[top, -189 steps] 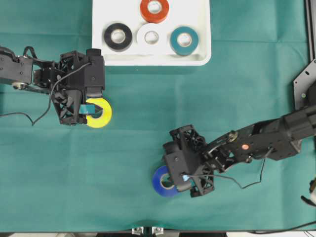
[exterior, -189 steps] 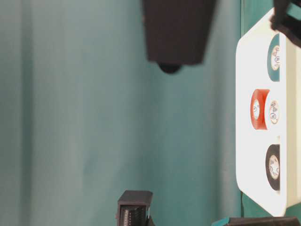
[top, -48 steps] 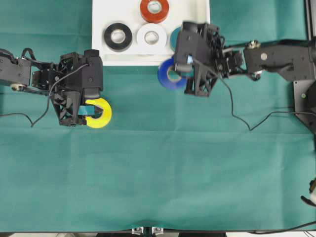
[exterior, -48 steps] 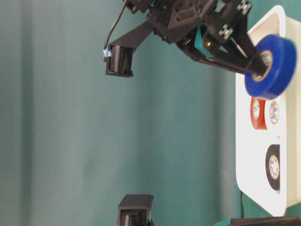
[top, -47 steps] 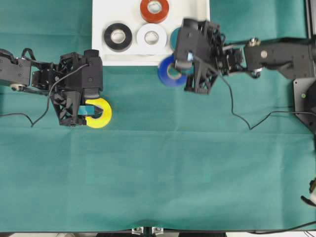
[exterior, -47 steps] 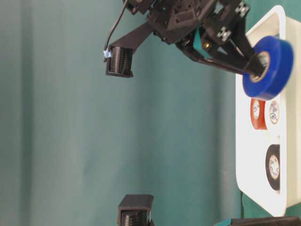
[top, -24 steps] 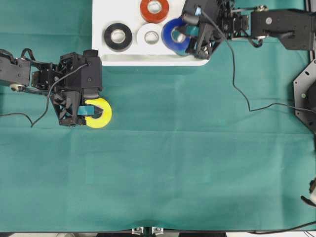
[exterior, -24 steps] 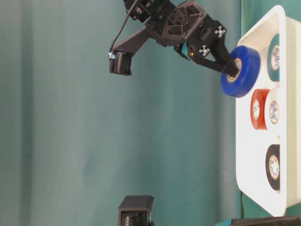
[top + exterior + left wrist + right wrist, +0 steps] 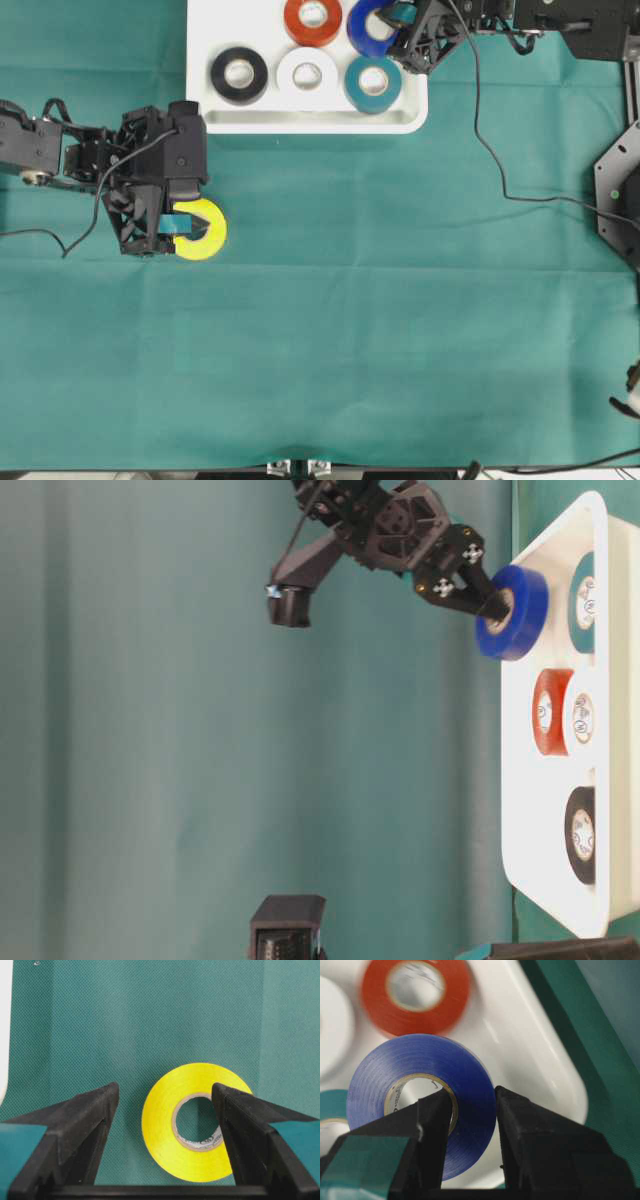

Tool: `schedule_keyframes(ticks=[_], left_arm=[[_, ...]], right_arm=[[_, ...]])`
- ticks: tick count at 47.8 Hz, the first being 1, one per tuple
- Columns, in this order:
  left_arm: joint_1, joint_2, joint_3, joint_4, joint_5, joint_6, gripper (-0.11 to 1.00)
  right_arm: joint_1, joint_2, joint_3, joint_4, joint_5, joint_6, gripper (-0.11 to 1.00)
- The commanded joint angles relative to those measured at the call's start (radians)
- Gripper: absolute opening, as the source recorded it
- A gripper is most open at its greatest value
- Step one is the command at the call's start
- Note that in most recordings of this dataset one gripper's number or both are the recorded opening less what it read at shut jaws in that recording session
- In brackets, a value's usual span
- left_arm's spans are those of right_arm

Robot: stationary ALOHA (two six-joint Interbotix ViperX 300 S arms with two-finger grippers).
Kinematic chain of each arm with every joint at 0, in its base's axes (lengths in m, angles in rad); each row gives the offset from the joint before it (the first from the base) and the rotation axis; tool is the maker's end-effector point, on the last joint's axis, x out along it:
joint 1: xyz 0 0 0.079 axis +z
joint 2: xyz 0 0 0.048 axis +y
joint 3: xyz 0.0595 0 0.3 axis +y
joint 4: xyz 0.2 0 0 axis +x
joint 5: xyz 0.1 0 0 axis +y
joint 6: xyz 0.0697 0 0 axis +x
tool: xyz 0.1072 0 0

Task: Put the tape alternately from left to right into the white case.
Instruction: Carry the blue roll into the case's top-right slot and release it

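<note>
Overhead: the right gripper [image 9: 398, 22], carrying the blue roll [image 9: 370, 27], has swung from the cloth to over the white case [image 9: 205, 110], beside the orange-red roll [image 9: 313, 20]; drop-off looks close.

Table-level: the roll is hanging clear above the tray, arm angling down.

Left wrist: the left gripper [image 9: 165, 1125] is waiting wide, straddling the yellow roll [image 9: 192, 1121].

Right wrist: jaws pinching the blue roll's wall.

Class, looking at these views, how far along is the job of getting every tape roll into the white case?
Done: black, white, orange-red and teal rolls lie in the white case. In hand: the right gripper holds the blue roll over the case, not yet released. Left: the yellow roll sits on the cloth between the open left gripper jaws.
</note>
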Motion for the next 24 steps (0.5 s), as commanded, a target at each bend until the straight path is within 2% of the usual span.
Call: schedule_keyframes(ticks=[1, 24], left_arm=[[-0.003, -0.012, -0.009, -0.002, -0.008, 0.000, 0.93], [-0.005, -0.012, -0.011, -0.003, -0.008, 0.000, 0.93]], right_arm=[[-0.011, 0.000, -0.032, -0.003, -0.009, -0.002, 0.28], [-0.026, 0.017, -0.044, -0.025, -0.011, -0.003, 0.28]])
